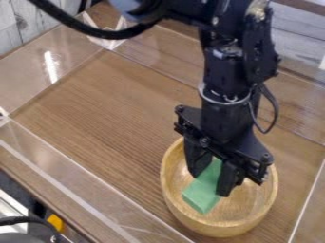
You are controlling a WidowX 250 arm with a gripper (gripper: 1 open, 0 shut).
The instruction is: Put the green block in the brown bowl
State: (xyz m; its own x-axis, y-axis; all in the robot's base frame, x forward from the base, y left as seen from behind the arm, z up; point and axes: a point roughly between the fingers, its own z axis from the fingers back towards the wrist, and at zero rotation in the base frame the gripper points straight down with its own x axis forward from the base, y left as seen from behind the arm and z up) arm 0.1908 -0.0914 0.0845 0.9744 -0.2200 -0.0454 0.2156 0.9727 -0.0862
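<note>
no brand, label or writing is legible anywhere. the black gripper [219, 176] points straight down over the brown bowl [219, 213], its jaws partly apart and clamped on the upper part of the green block [203, 190]. the block is a flat, matte, bright green bar, tilted, its lower end down inside the bowl; whether that end touches the bowl floor cannot be told. the bowl is round, light wood with a thick rim, its far side hidden behind the gripper. it sits on a grained wooden desk [102, 104] edged with clear glossy panels [38, 66]. the arm is cut off by the top edge.
</note>
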